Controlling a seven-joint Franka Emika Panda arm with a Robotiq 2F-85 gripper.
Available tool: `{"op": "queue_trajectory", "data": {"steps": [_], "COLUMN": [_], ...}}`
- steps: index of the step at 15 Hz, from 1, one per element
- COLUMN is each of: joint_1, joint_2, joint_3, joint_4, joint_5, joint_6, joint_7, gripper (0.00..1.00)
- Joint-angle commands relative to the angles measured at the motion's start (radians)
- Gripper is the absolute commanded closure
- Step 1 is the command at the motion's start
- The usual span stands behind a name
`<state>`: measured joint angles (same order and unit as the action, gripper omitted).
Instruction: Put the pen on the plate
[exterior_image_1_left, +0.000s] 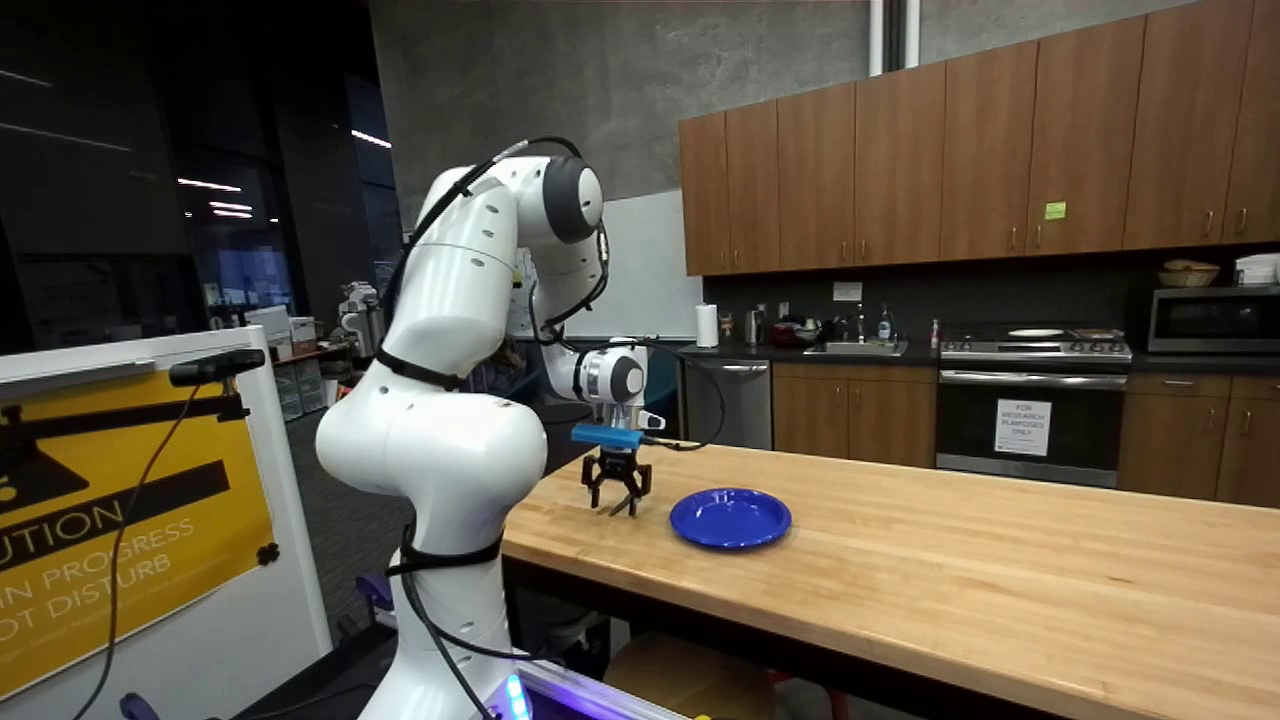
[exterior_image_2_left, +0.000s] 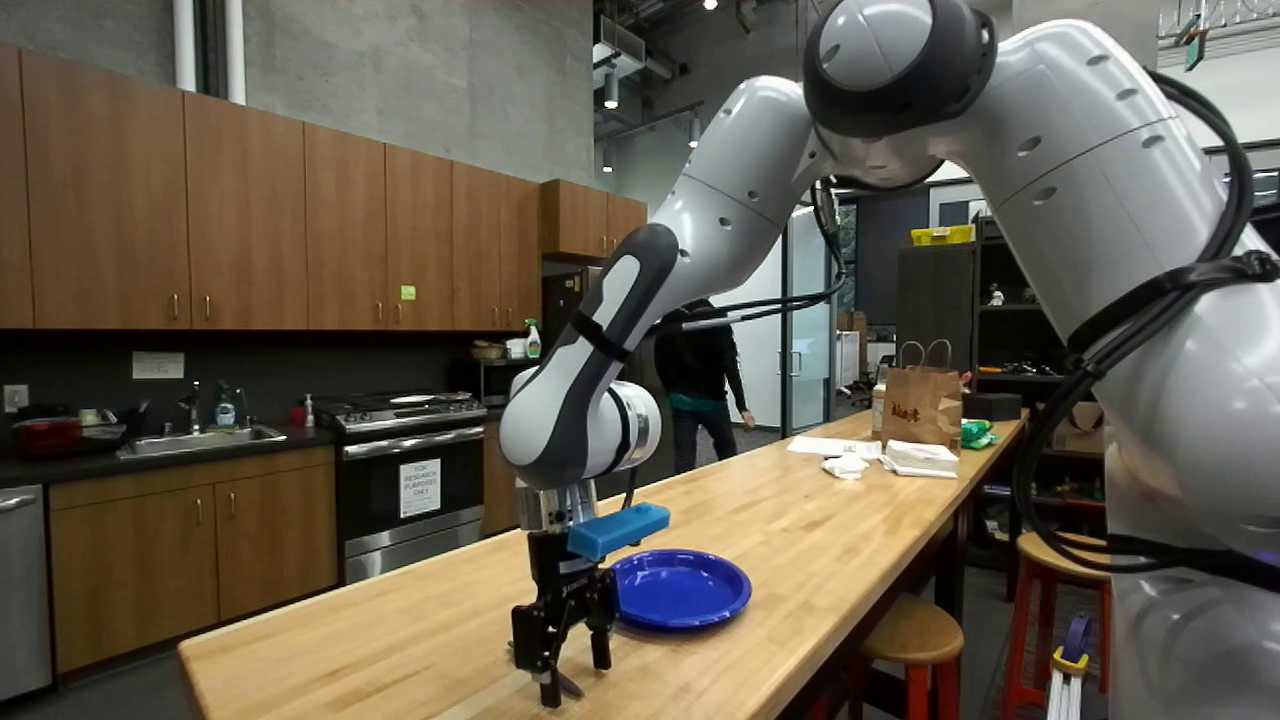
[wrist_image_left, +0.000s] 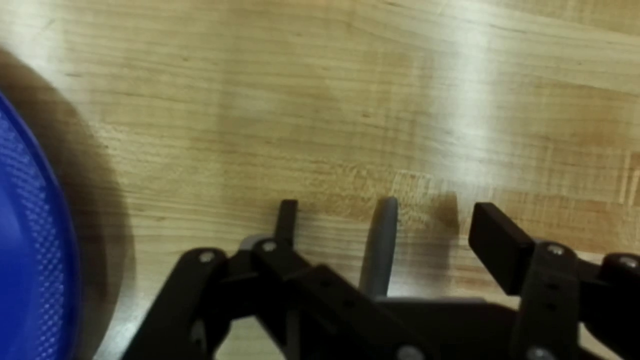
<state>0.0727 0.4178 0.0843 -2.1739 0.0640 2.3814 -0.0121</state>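
Note:
The pen is a thin dark grey stick lying on the wooden table. In the wrist view it lies between the two fingers of my gripper, with gaps on both sides. Its lower end is hidden behind the gripper body. My gripper is open and points down, its fingertips close to the tabletop. It shows in both exterior views. The bright blue round plate sits flat beside the gripper and holds nothing. It also shows in an exterior view and at the left edge of the wrist view.
The long wooden table extends past the plate. At its far end stand a brown paper bag, white napkins and papers. Stools stand by the table's side. A person stands beyond the table.

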Motion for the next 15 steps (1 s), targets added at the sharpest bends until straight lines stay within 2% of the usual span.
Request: {"op": "queue_trajectory", "data": {"steps": [1,2,3,4,5,9,15], "joint_1": [-0.001,-0.001,-0.002,-0.002,-0.003,-0.005,-0.016], "joint_2": [-0.003,-0.004,-0.004,-0.004,-0.004,-0.009,-0.017], "joint_3": [-0.003,-0.003,-0.004,-0.005,-0.005,-0.01,-0.018], "joint_4": [0.0,0.0,-0.001,-0.002,-0.002,-0.004,-0.008], "joint_5": [-0.004,-0.005,-0.007,-0.008,-0.006,-0.004,-0.003], "joint_6": [-0.005,-0.005,-0.002,-0.002,-0.001,0.002,0.002], "joint_7": [0.0,0.0,0.0,-0.001,-0.002,-0.003,0.0], "gripper": [0.02,0.0,0.27,0.25,0.29,0.59,0.99]}}
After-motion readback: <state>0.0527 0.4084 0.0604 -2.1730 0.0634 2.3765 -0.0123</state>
